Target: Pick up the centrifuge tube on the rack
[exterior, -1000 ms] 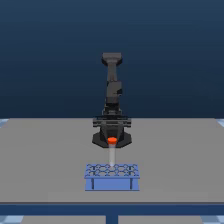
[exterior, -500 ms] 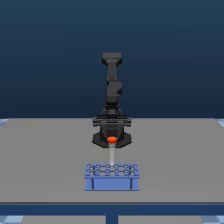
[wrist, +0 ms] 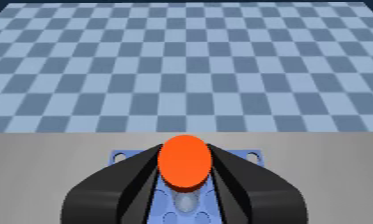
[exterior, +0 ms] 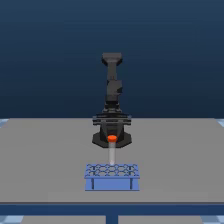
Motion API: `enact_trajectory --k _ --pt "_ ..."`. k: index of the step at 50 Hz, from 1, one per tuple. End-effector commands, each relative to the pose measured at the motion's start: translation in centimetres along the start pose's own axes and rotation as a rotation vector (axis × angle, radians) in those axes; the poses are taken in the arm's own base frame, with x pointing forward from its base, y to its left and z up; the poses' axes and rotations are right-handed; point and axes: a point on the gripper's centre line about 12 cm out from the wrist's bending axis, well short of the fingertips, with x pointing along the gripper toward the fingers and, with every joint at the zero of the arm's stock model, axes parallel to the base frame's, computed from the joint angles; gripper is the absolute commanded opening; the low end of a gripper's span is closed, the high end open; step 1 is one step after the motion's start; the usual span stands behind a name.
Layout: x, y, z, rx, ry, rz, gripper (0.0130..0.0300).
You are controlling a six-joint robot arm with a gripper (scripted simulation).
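The centrifuge tube (exterior: 112, 154) hangs upright, its orange-red cap (exterior: 112, 137) just under the black gripper (exterior: 112, 142), its whitish body running down to the light-blue rack (exterior: 112, 176). Whether its tip is still in a hole or just above the grid I cannot tell. In the wrist view the cap (wrist: 184, 161) sits between the two black fingers (wrist: 129, 175), which press on it from both sides, so the gripper is shut on the tube. Parts of the rack (wrist: 251, 156) show below and beside the fingers.
The rack stands near the front edge of a grey table (exterior: 45, 150), on two light-blue legs. The arm's base (exterior: 112, 122) rises behind it at the table's middle. Beyond the table the wrist view shows a blue checkered floor (wrist: 182, 65).
The orange cap and the tube have moved up a little with the gripper. The rack has stayed where it was.
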Motion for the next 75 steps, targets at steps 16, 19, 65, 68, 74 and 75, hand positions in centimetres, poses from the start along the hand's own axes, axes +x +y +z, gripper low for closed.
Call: enact_trajectory --k 16,19,65,68,74,75 --pt "-0.5 0.0 0.8 -0.004 0.001 0.0 0.013" --pt "-0.7 0.0 1.2 -0.004 0.001 0.0 0.013" --pt "-1.7 0.0 2.9 -0.004 0.001 0.0 0.013" --pt "-1.7 0.0 2.9 -0.004 0.001 0.0 0.013" --pt "-1.7 0.0 2.9 -0.004 0.001 0.0 0.013" --pt "-1.7 0.0 2.9 -0.004 0.001 0.0 0.013"
